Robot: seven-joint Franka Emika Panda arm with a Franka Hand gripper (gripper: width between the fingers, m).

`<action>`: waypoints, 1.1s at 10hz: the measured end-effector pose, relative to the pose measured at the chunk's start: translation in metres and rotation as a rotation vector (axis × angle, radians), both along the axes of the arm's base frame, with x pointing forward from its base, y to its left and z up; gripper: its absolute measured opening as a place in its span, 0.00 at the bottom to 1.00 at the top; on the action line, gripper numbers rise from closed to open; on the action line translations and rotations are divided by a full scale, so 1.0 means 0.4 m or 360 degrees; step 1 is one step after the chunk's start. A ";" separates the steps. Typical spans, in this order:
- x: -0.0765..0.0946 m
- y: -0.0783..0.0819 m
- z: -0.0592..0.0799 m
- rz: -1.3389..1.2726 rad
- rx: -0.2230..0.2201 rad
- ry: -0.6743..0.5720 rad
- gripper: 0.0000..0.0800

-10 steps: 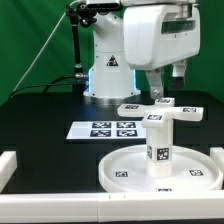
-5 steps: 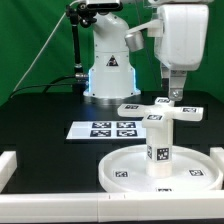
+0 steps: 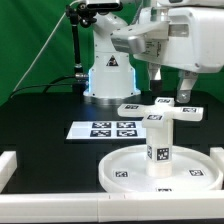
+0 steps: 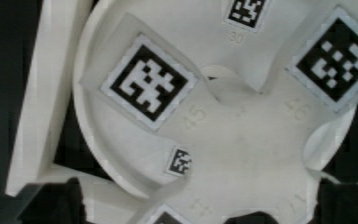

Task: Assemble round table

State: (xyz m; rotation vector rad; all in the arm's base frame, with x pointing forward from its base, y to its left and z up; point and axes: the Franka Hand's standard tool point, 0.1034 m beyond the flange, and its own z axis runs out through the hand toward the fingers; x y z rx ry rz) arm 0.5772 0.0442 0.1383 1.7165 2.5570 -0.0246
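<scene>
The round disc (image 3: 128, 166) lies at the front of the exterior view's right. The short post (image 3: 158, 146) stands upright in its middle. The flat cross-shaped piece (image 3: 160, 109) sits on top of the post. My gripper (image 3: 172, 90) hangs just above the cross, toward its right arm, with the jaws spread wide and nothing between them. The hand points straight down. In the wrist view the cross (image 4: 247, 110) fills the frame with its tags, the disc's rim (image 4: 105, 150) curves under it, and my gripper (image 4: 197, 208) shows only as dark fingertips (image 4: 55, 196) at the edge.
The marker board (image 3: 103, 129) lies left of the disc in the exterior view. White rails run along the front edge (image 3: 60, 200) and at the left corner (image 3: 8, 165). The robot base (image 3: 105, 70) stands at the back.
The hand turned in place above the cross. The cross, post and disc have not moved.
</scene>
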 end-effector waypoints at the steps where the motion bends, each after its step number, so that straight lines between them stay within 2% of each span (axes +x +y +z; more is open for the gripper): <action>1: -0.002 -0.002 -0.003 0.0099 -0.0008 0.0009 0.81; 3: -0.007 -0.006 -0.015 0.0196 -0.0011 0.0027 0.81; 11: -0.021 -0.014 -0.056 0.0156 -0.0004 0.0070 0.81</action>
